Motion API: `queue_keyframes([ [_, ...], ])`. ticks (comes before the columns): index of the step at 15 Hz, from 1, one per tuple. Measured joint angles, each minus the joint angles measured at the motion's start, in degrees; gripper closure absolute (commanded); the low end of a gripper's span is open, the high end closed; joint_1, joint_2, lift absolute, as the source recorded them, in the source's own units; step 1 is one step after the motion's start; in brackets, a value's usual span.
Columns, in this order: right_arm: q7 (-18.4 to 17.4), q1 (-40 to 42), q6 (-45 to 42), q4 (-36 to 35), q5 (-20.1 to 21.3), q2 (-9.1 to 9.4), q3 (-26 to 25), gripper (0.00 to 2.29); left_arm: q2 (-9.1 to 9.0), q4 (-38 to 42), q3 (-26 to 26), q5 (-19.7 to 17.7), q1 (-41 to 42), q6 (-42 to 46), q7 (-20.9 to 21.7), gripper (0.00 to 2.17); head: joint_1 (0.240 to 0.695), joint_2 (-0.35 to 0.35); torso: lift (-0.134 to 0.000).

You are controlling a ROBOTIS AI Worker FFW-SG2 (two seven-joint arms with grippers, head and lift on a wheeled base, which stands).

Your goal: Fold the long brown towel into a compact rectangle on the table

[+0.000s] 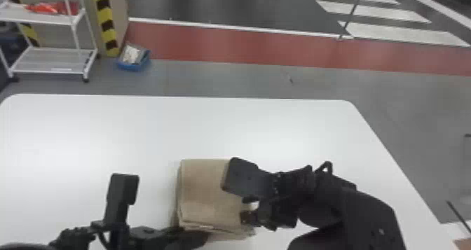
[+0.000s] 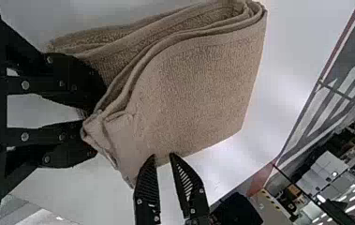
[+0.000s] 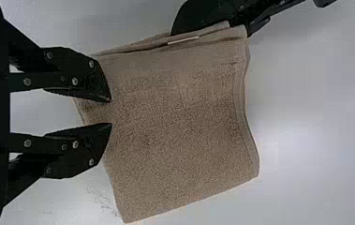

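The brown towel [image 1: 205, 193] lies folded in a thick, layered block at the table's near middle. At its near edge is my left gripper [image 1: 199, 236]. In the left wrist view, my left gripper [image 2: 89, 118] is slightly open at a lower corner of the towel [image 2: 198, 89], whose stacked layers bow above the fingers. Over the towel's right side sits my right gripper [image 1: 247, 209]. From the right wrist view, that right gripper [image 3: 111, 112] is open by a small gap, its tips over the edge of the towel [image 3: 175, 126].
The white table [image 1: 147, 126] extends beyond the towel to the far edge and both sides. On the floor past it stand a white shelf rack [image 1: 52, 60] and a blue bin [image 1: 133, 63]. Both grippers are close together at the towel's near side.
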State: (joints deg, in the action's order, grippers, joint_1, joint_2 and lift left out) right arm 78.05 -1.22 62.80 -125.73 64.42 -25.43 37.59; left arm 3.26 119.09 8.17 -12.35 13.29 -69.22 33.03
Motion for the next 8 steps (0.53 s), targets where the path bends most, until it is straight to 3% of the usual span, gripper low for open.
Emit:
queue_keyframes([
  [8,0.0,-0.2,-0.1,1.0,0.3,0.84,0.9,0.84,0.09,2.5,1.1,4.5,0.6,-4.0,1.4,0.08,0.695,-0.17,-0.124],
])
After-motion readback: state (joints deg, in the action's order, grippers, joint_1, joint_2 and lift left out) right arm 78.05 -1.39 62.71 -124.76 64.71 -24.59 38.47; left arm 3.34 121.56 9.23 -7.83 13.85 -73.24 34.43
